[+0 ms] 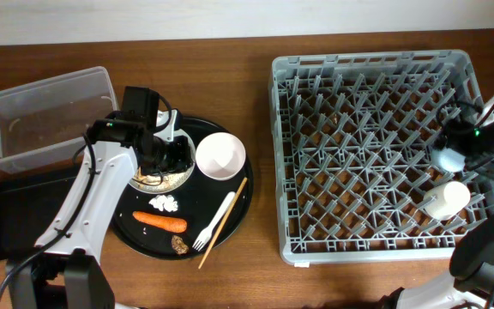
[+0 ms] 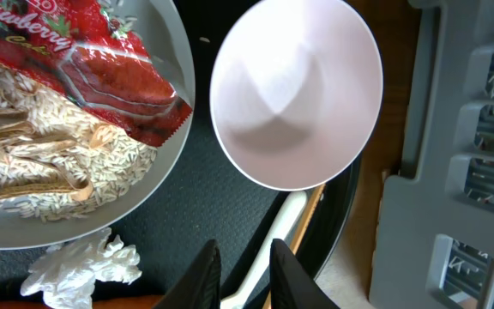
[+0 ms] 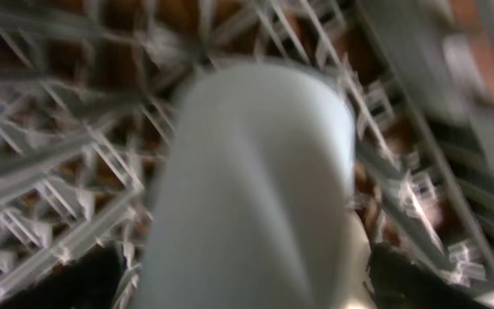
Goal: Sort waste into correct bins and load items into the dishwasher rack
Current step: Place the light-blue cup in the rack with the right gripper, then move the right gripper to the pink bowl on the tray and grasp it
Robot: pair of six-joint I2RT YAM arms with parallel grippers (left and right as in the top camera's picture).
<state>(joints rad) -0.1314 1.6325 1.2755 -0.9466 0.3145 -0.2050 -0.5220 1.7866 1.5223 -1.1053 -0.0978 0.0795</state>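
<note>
My left gripper (image 2: 245,276) hovers over the round black tray, jaws a narrow gap apart and holding nothing; the white fork (image 2: 274,233) shows below that gap. The white plate (image 2: 175,129) beside it carries the red wrapper (image 2: 114,73) and beige scraps (image 2: 50,163). The tissue wad (image 2: 80,270), white bowl (image 2: 294,90), carrot (image 1: 159,221), brown lump (image 1: 179,245) and chopsticks (image 1: 226,216) also lie on that tray. In the rack (image 1: 316,223), my right gripper (image 3: 234,283) stands open around the blurred light-blue cup (image 3: 256,172), fingers well apart on either side. The white cup (image 1: 447,199) lies nearby.
The clear tub (image 1: 45,116) sits at the back left with the flat black tray (image 1: 15,215) in front of it. The round black tray (image 1: 135,236) lies between them and the rack. My left arm (image 1: 84,197) reaches over the tray's left side.
</note>
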